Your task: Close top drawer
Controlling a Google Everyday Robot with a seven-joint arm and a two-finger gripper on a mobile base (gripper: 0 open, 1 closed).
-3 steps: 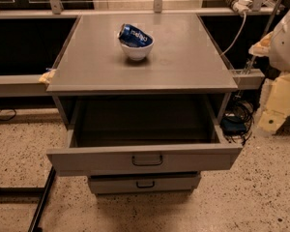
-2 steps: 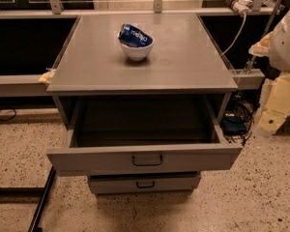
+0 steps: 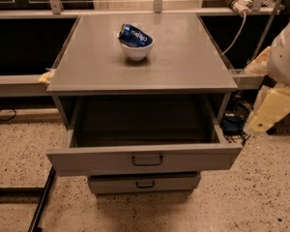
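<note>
The gripper [image 3: 260, 123] hangs at the right edge of the view, a pale cream piece pointing down and to the left, just beside the right front corner of the open drawer but apart from it. Whether it is released or clenched cannot be told from this side. Above it the white rounded arm [image 3: 286, 57] is cut off by the frame.

The top drawer [image 3: 87, 159] stands pulled well out of the grey cabinet [image 3: 183, 62] towards the camera. Its flat front panel faces the viewer and its long axis runs left to right, with the dark loop handle [image 3: 147, 160] at the centre. The inside lies in shadow (only a plain dark bottom shows). Below it, the front of a slimmer drawer [image 3: 111, 183] peeks out, mostly hidden under the open one.

On the cabinet top sits a white bowl [image 3: 137, 52] holding a crumpled blue can [image 3: 134, 35], tilted on its side. Behind the right rear corner a white cable [image 3: 234, 30] runs up to a plug block [image 3: 239, 3], partly blurred
</note>
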